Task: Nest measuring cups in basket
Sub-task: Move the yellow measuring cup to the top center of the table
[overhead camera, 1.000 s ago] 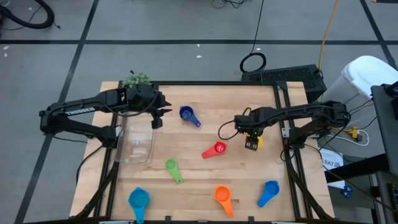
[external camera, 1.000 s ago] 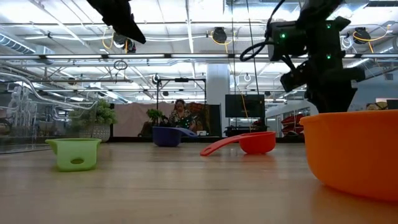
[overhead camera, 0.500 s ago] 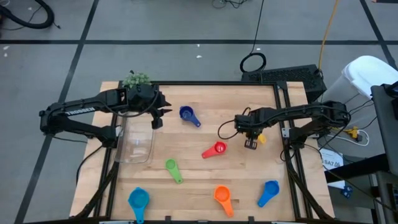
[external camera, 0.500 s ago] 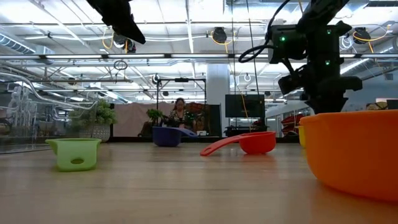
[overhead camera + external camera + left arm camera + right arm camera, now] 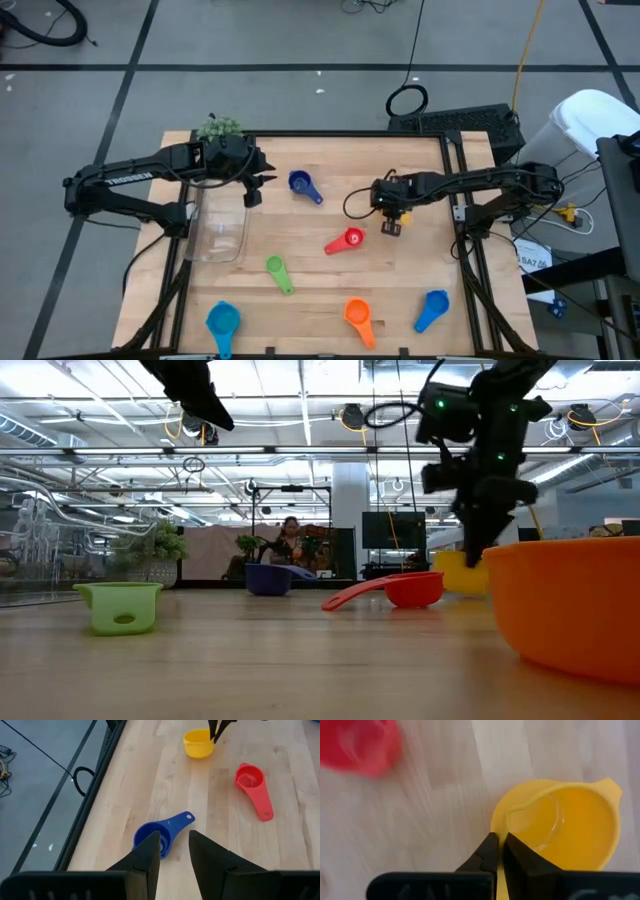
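Note:
My right gripper (image 5: 391,224) is shut on the yellow measuring cup (image 5: 565,827), right of the table's middle. That cup also shows in the low view (image 5: 458,573) and the left wrist view (image 5: 198,743). Loose on the wood lie a dark blue cup (image 5: 303,185), a red cup (image 5: 347,240), a green cup (image 5: 280,273), an orange cup (image 5: 358,318) and two lighter blue cups (image 5: 222,322) (image 5: 432,308). The clear basket (image 5: 220,228) rests flat at the left. My left gripper (image 5: 256,182) hangs open above the basket's far right corner, nothing between its fingers (image 5: 150,855). My right gripper pinches the yellow cup's edge (image 5: 494,827) between its two shut fingers (image 5: 487,852), which point down from above. A yellow strip runs back between the fingers; whether it is handle or rim I cannot tell. The cup stays upright, mouth up, at or just above the table.
A potted green plant (image 5: 218,128) sits at the table's far left corner. The red cup lies just left of and nearer than the yellow one. Bare wood lies between the red cup and the basket. A black frame rail (image 5: 460,210) runs along the right edge.
My right gripper has shut on the yellow cup and moved with it toward the table's left and far edge, closer to the dark blue cup. The cup has stayed upright. My left arm has kept still.

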Controlling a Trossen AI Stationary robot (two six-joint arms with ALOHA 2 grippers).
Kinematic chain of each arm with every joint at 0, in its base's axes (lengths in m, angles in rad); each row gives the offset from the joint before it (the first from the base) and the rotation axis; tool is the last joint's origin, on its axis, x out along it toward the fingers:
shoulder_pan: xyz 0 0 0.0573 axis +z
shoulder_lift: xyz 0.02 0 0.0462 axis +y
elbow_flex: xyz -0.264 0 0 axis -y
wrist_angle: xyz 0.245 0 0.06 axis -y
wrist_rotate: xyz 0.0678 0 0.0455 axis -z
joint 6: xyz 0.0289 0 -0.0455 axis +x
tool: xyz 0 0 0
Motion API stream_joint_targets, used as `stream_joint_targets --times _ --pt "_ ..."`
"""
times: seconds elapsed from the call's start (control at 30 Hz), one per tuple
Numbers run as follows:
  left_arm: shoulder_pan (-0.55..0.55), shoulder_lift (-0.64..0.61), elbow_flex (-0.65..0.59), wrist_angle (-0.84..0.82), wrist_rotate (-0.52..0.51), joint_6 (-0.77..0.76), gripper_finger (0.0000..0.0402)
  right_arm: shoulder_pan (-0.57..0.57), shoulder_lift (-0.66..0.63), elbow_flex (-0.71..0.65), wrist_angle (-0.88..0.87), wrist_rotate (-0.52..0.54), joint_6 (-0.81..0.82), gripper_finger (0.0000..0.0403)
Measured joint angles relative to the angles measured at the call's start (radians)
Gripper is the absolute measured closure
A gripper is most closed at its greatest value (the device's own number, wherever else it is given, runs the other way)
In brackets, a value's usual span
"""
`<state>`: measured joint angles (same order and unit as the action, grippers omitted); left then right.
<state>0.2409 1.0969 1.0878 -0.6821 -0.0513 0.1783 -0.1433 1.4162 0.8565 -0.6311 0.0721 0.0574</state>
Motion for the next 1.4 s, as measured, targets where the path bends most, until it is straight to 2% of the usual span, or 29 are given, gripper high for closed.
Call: stream_joint_targets --times 0.17,0.27,0.5,0.63,0.87,1.13,1.27,1.4 --pt "0.0 0.0 0.0 0.025 0.0 0.0 0.0295 -0.001 0.035 0.049 0.14 -0.05 -0.022 0.0402" --pt "0.0 0.0 0.0 0.043 0.0 0.0 0.0295 -0.001 0.113 0.137 0.141 -0.075 -0.068 0.0402" --pt "0.0 0.0 0.0 0.03 0.0 -0.001 0.0295 -0.001 0.33 0.423 -0.067 -0.069 -0.21 0.0402" --pt "0.0 0.0 0.0 0.024 0.0 -0.003 0.0295 -0.001 0.41 0.511 -0.161 -0.07 -0.253 0.0402" --pt "0.0 0.0 0.0 0.046 0.0 -0.003 0.0295 0.001 0.486 0.517 -0.152 -0.073 -0.286 0.0402" --pt "0.0 0.0 0.0 0.049 0.0 -0.003 0.0295 0.001 0.48 0.518 -0.073 -0.075 -0.298 0.04" --pt "0.0 0.0 0.0 0.049 0.0 -0.003 0.0295 0.001 0.463 0.518 -0.049 -0.083 -0.317 0.0371" --pt "0.0 0.0 0.0 0.049 0.0 -0.004 0.0295 0.001 0.442 0.518 -0.046 -0.101 -0.311 0.0317"
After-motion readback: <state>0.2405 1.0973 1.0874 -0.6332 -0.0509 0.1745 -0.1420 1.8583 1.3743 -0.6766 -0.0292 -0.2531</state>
